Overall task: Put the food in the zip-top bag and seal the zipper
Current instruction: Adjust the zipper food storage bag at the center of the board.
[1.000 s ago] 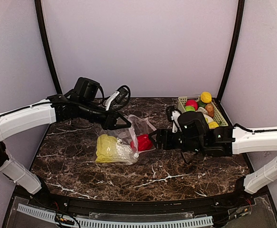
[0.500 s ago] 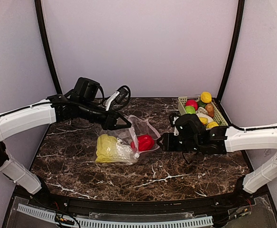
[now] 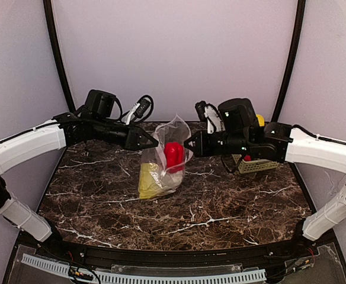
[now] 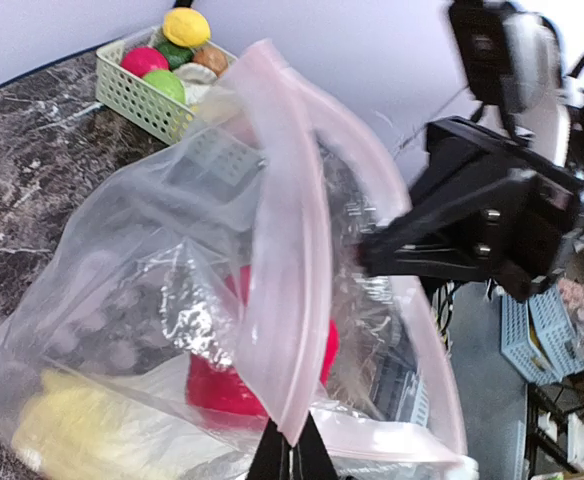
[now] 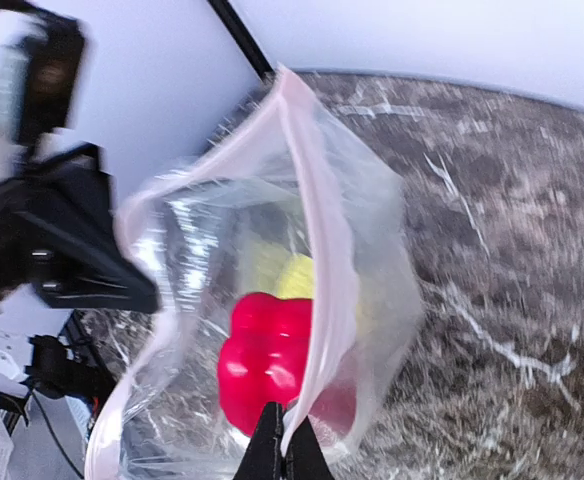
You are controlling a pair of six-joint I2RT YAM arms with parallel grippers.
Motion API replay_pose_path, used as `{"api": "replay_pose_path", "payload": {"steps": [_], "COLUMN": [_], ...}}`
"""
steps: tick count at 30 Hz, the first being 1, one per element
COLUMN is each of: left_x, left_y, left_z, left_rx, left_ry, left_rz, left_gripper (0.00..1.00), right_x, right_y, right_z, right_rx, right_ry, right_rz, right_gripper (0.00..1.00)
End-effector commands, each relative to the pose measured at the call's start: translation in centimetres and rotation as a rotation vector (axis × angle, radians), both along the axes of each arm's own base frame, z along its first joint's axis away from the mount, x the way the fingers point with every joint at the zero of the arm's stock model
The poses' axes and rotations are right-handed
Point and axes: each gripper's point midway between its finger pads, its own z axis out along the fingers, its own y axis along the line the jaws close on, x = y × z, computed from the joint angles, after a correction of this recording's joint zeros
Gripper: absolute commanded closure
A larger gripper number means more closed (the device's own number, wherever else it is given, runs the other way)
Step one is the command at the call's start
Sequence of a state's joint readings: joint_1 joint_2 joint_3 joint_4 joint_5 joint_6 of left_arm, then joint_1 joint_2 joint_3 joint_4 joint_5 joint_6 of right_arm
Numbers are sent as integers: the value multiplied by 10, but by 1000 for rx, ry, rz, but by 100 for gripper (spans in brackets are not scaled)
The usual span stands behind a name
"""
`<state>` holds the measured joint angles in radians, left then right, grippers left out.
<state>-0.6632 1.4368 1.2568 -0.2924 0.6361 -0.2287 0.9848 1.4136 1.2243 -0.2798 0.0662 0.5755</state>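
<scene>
**A:** What has just changed?

**B:** The large clear floppy plastic zip-top bag (image 3: 164,163) lay on the dark marble table (image 3: 220,207) a second ago. Now it hangs between your grippers, with the red plastic toy piece (image 3: 173,155) and the yellow leafy toy cabbage (image 3: 151,184) sagging below them.

**A:** And the grip?

**B:** Your left gripper (image 3: 154,142) and right gripper (image 3: 188,144) are each clamped on the thin pink-white zipper strip (image 4: 292,300). The mouth gapes, so sealing remains.

**A:** Room to move?

**B:** There is open table beneath. The light green mesh basket (image 4: 142,100) sits behind your right gripper.

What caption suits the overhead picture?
Left end effector and right end effector hold a clear plastic zip-top bag by its mouth, red toy food and yellow toy cabbage inside.
</scene>
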Motion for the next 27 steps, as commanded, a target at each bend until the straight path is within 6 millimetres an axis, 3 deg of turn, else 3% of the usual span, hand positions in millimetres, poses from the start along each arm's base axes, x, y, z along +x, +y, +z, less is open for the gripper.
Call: {"api": "replay_pose_path", "payload": {"steps": [1,3,6,18,27], "left_x": [-3,-6,-9,-19,-7], "left_y": [8,7,10,10,25], "left_z": [76,87,90,80,52], "left_rx": [-158,-192,-208,-191,-62], "left_ry": [-33,-18,-3,36,-60], "left_rz": [32,28,42,-10,-6], "left_gripper": [99,99,99,99,99], "right_x": [-19,-24,-23,-20,-20], "right_y": [8,12,12,-3,-3], "right_z": [92,103,101,52,1], "right_rx": [118,140,135,106,62], "right_ry": [-155,-166,-161,-27,85], "right_rz": [169,201,191,89,51], "right_gripper": [100,100,100,100,100]}}
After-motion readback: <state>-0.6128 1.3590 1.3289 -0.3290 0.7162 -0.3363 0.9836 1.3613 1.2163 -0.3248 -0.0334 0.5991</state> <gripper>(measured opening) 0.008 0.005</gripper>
